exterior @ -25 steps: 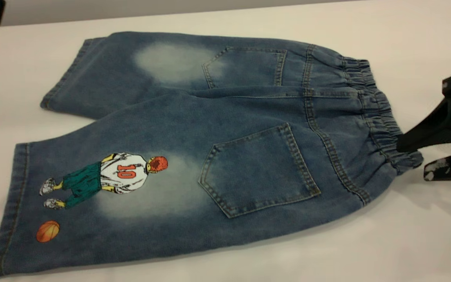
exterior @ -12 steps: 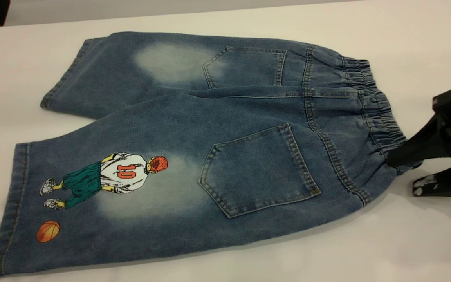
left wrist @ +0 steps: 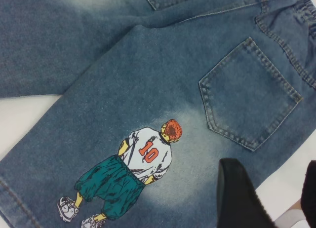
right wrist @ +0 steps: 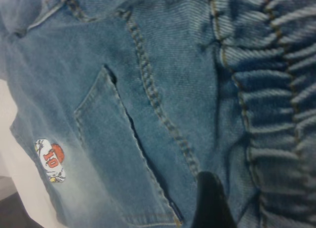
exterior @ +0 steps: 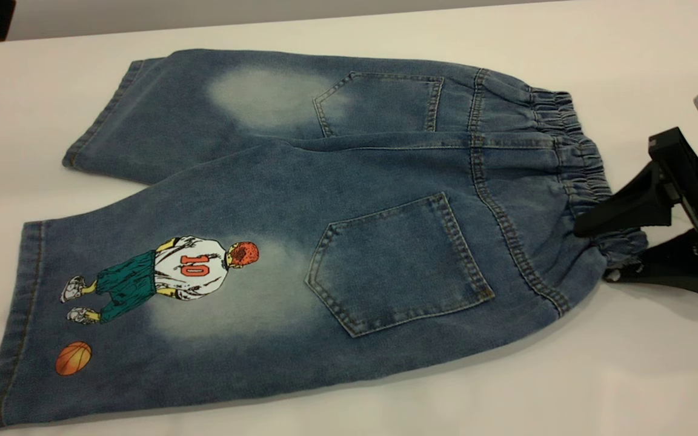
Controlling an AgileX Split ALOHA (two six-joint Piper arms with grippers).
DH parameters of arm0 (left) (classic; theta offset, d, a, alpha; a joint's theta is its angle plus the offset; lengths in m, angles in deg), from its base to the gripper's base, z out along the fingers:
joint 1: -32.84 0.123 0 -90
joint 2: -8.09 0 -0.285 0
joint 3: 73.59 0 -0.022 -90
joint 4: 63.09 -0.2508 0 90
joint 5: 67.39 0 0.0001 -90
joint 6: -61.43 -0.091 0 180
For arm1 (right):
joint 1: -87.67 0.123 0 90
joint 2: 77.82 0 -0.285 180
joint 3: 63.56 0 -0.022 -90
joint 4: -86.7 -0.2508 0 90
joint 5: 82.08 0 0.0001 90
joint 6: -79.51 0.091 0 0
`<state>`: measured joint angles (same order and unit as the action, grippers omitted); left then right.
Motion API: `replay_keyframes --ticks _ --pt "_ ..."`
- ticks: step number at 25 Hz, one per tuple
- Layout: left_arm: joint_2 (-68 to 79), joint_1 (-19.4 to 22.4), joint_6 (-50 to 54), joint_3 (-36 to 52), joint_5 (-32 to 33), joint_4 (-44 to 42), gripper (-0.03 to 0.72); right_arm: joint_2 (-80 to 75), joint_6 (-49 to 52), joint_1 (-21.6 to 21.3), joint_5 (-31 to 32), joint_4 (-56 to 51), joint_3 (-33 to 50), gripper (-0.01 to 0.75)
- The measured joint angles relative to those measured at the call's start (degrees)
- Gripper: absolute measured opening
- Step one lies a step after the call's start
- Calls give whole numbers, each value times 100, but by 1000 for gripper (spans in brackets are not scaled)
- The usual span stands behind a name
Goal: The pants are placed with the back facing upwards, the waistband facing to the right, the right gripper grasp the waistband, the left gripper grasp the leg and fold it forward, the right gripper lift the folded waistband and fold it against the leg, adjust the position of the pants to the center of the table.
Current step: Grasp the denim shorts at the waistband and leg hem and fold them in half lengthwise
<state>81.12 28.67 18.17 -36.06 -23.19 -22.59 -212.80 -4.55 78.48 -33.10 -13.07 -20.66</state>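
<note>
Pants (exterior: 325, 230) lie flat, back up, on the white surface (exterior: 567, 375), printed leg (exterior: 143, 290) at the near left with the left gripper (left wrist: 266, 198) hovering over it, jaws apart and empty. Waistband (exterior: 573, 163) is at the right; the right gripper (exterior: 606, 251) straddles its near corner, jaws open, not yet clamped. Judgement: close deep enough to trap both denim layers past the gathered elastic, then lift only once the leg is also held.
</note>
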Motion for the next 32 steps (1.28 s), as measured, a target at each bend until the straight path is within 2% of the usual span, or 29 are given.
replay_keyframes --ticks 4,7,10,14,16,24,32 --pt "0 0 0 0 0 -19 309 -4 -119 0 -6 -11 6 380" --pt "39 0 0 6 33 -106 309 -4 -123 0 -81 -14 6 345" --pt "201 0 56 70 103 -497 309 -4 -148 0 -164 -19 6 264" --pt "526 0 31 408 111 -984 309 -18 -244 0 -192 -26 17 85" --pt "718 0 28 630 0 -1223 309 -18 -250 0 -65 -26 17 44" --pt "974 0 28 1467 -553 -2022 309 -18 -353 0 525 -26 17 42" --pt "969 0 -11 2282 -1678 -2664 309 -13 -358 0 617 -21 17 42"
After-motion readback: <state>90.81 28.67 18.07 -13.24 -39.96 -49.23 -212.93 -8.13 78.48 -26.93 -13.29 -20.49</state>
